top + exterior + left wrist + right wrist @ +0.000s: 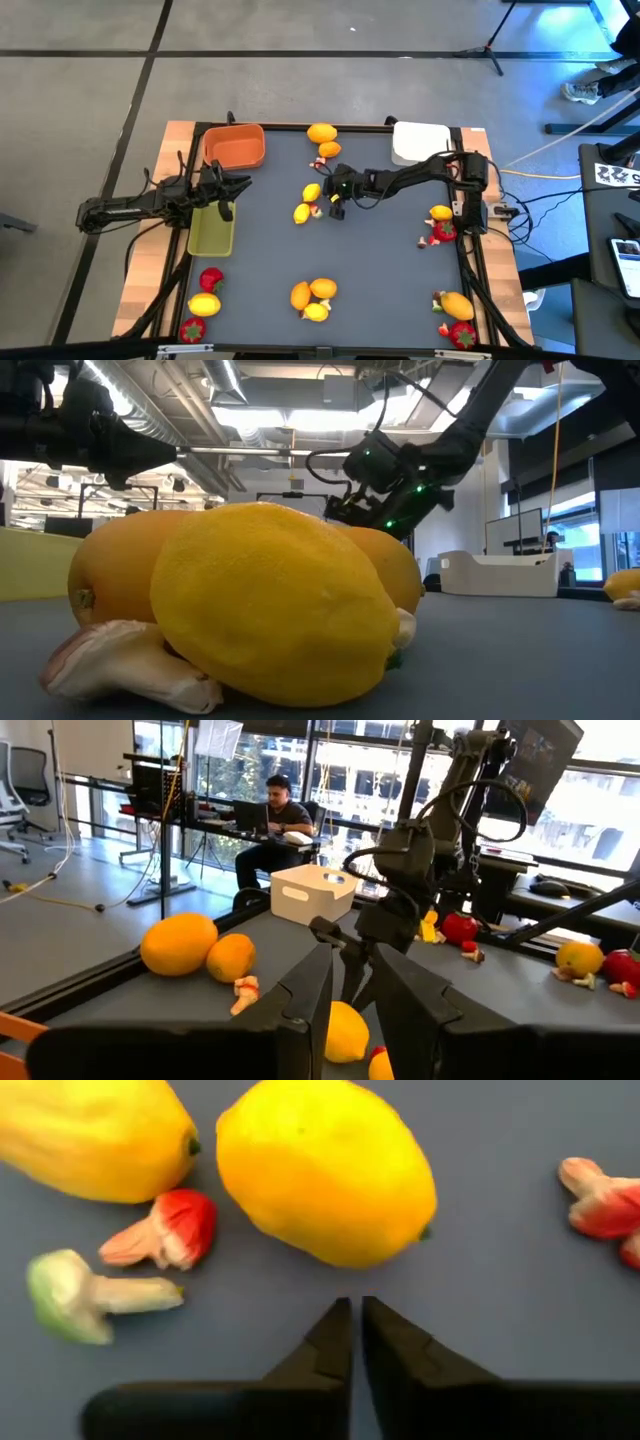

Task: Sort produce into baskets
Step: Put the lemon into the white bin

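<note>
The right tool (355, 1320) is closed on nothing just beside a yellow lemon (325, 1170); the left tool (352, 985), near the yellow-green basket (211, 230), is nearly closed, empty.

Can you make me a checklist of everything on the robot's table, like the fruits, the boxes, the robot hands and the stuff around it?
Surface: dark table top with a wooden edge.
Job's things: orange basket, white basket and yellow-green basket all look empty; lemons, oranges and strawberries lie scattered in small groups on the table.
Clutter: nothing seen.
Grippers: right gripper shut, empty, just short of a yellow lemon at mid-table; left gripper nearly shut, empty, over the yellow-green basket.
Cables: black cables run off the table's right side.
Surroundings: a person sits at a desk beyond the table.
</note>
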`<state>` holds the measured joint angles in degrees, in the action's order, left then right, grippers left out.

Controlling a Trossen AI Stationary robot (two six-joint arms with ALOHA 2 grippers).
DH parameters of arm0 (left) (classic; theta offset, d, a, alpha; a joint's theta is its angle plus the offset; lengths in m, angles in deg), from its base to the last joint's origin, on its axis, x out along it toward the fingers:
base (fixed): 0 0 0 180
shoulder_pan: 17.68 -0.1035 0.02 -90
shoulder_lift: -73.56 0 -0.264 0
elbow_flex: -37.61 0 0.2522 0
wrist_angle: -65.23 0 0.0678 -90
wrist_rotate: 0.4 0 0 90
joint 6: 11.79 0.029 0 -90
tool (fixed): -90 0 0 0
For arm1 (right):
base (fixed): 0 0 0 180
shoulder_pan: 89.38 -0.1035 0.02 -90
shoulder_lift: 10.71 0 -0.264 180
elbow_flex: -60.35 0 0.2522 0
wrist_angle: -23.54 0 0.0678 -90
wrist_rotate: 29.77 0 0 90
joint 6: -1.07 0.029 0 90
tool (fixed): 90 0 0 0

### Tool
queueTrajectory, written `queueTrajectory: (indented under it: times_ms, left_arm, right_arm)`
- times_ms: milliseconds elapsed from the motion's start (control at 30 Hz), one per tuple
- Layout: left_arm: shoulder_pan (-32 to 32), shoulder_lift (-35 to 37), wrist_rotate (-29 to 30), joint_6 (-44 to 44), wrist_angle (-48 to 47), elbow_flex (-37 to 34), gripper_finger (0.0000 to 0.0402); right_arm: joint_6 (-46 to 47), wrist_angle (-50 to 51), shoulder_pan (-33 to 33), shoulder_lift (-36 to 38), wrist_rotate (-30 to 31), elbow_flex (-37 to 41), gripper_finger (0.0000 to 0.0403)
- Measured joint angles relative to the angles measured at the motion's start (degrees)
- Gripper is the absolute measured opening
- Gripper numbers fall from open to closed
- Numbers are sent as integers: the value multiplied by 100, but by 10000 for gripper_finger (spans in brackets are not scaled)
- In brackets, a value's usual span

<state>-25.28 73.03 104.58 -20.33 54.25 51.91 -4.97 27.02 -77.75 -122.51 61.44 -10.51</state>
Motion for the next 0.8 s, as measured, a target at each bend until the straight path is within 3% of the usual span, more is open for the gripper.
queueTrajectory:
  times_ms: [233,467,633,800]
  left_arm:
    - [0,2,0,-4,0,0,73]
    - [0,0,4,31,0,0,72]
    - [0,0,7,10,0,0,72]
    - [0,0,7,4,-2,0,72]
  right_arm:
    - [-187,417,-4,664,-39,-2,180]
    - [-645,-732,-4,517,-232,-13,314]
    - [-667,-935,0,89,-433,-291,358]
    - [-669,-594,2,-389,-490,-767,356]
